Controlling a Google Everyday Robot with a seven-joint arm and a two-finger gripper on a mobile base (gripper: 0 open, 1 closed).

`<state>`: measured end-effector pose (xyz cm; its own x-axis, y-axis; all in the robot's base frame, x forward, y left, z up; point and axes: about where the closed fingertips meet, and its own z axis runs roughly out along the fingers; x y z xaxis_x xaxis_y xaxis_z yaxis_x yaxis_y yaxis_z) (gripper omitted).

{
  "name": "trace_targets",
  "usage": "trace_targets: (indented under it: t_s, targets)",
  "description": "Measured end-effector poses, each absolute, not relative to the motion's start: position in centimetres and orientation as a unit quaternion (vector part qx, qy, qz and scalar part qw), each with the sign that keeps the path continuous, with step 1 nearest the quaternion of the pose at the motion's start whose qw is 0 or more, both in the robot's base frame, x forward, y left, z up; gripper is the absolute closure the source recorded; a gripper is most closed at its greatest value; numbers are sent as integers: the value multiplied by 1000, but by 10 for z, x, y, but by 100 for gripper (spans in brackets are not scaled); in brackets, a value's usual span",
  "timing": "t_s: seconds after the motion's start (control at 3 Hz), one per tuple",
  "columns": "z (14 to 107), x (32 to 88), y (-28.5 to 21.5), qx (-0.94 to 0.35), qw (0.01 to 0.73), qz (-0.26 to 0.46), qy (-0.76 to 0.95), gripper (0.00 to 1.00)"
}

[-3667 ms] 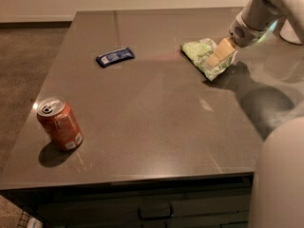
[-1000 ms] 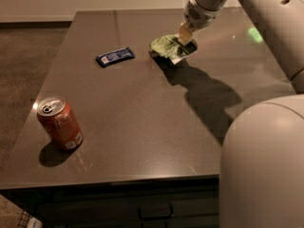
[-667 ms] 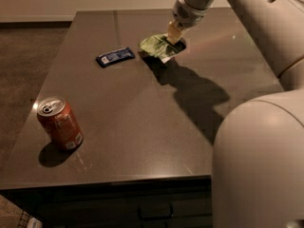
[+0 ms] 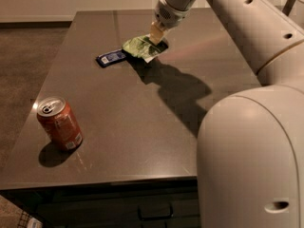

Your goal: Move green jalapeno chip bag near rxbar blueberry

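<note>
The gripper is over the far part of the table, left of the middle of the far edge. Its fingers are partly open on the right end of the bag. The bag trails from them toward the left edge, and its loose end lies just beside the bar. I cannot tell whether the two touch, or whether the bag rests on the table or hangs just above it.

By the look of it the bag is already close enough to the bar, so the risk now lies in the release.

- **Overshoot:** if the arm carries on toward the left edge, the loose end could sweep the bar along, or ride up over it and cover it.
- **Snagging:** the hold is on one wrinkled end only. If the foil catches as the fingers open and lift, the bag could be dragged back away from the bar.
- **Drop:** if the bag is in the air, letting go could make it flop or slide on the smooth top.

The can stands near the front left corner, well apart from all this, and is in no danger.
</note>
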<state>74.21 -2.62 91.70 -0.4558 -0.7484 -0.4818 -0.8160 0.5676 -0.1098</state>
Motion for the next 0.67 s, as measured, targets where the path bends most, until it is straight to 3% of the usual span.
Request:
trace_targets:
  t_s: [0.33,0.67]
  targets:
    - [915,742,-10,-473,250,84,841,38]
    - [911,743,-7,-474,248,86,840,5]
